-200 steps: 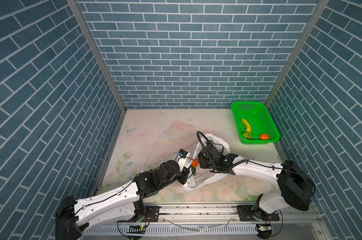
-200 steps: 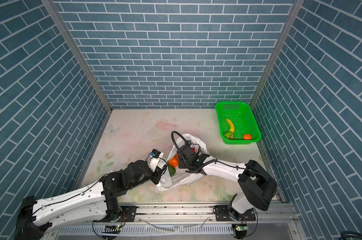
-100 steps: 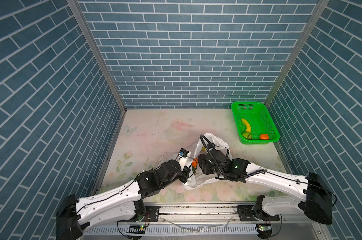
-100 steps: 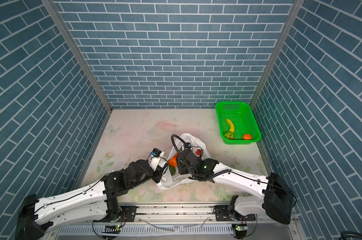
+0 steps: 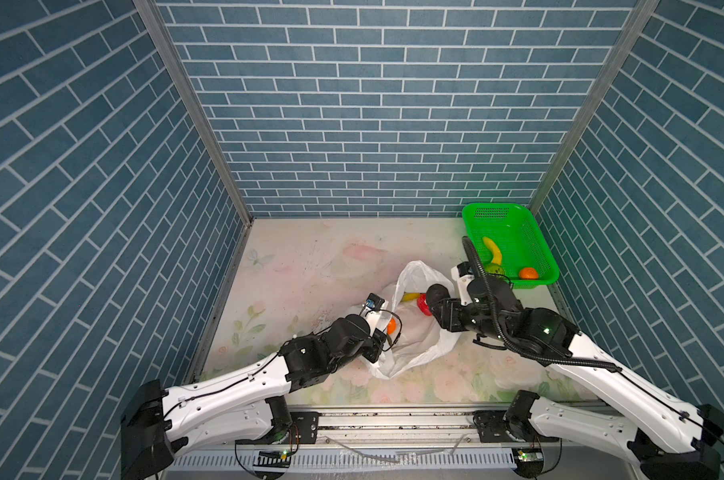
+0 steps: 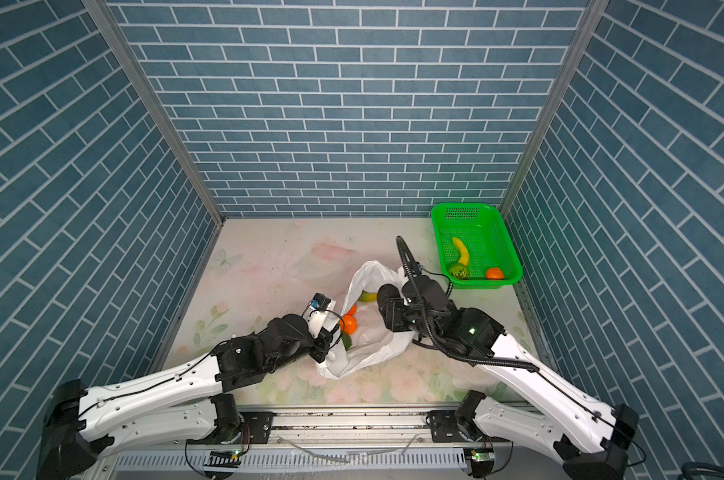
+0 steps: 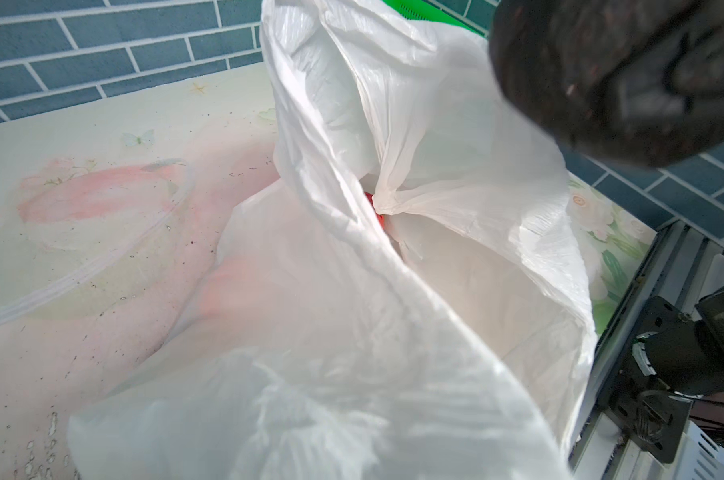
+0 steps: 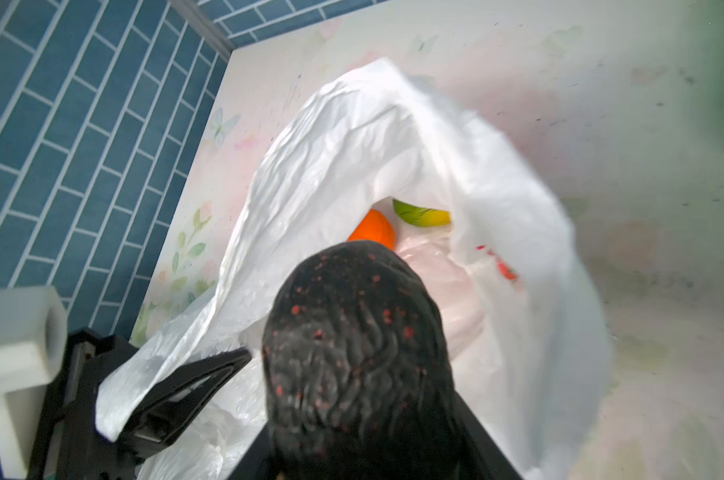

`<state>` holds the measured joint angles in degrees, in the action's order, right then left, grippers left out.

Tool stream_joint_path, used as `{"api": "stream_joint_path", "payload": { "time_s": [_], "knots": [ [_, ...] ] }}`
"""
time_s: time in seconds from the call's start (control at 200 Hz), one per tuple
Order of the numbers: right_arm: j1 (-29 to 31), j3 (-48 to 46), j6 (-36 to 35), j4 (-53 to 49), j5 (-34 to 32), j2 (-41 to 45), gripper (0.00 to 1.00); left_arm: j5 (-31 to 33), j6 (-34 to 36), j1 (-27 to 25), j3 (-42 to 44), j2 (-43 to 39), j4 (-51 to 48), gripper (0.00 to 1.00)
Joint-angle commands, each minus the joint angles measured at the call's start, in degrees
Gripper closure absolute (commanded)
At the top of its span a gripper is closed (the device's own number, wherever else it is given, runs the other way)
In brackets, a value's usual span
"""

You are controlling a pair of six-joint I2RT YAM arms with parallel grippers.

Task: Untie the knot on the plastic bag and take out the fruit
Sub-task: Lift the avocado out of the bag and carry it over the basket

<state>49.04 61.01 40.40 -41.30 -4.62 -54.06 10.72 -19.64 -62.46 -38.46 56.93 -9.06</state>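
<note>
Avocado (image 8: 356, 353) gripped between right fingers (image 8: 482, 449).

White arm links (image 5: 227, 388), black joints (image 5: 310, 361), ribbed cables (image 5: 494, 316)

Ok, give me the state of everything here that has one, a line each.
plastic bag, untied, mouth open, tangerine and mango inside.
left tool, shut on the plastic bag rim.
right tool, shut on the dark avocado.
dark avocado, gripped, at the bag's mouth.
green basket, upright, partly filled.
</note>
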Motion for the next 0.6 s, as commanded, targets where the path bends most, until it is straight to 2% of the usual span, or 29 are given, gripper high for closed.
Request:
{"api": "stream_joint_path", "payload": {
  "time_s": [0.0,0.265,0.595],
  "knots": [
    [-4.55,4.96,-5.52,-6.91,1.98,0.9,0.58,0.37,0.94,-0.47,-2.84,1.35,-1.2,1.0],
    [-20.58,4.49,-10.76,-0.79,2.66,-2.8,0.57,-0.25,1.41,-0.74,-4.07,2.5,-1.13,1.0],
    [-40.1,9.17,-14.87,14.64,6.94,-21.42,0.58,-1.95,2.93,-0.74,-4.5,2.14,-1.35,1.0]
  ]
}}
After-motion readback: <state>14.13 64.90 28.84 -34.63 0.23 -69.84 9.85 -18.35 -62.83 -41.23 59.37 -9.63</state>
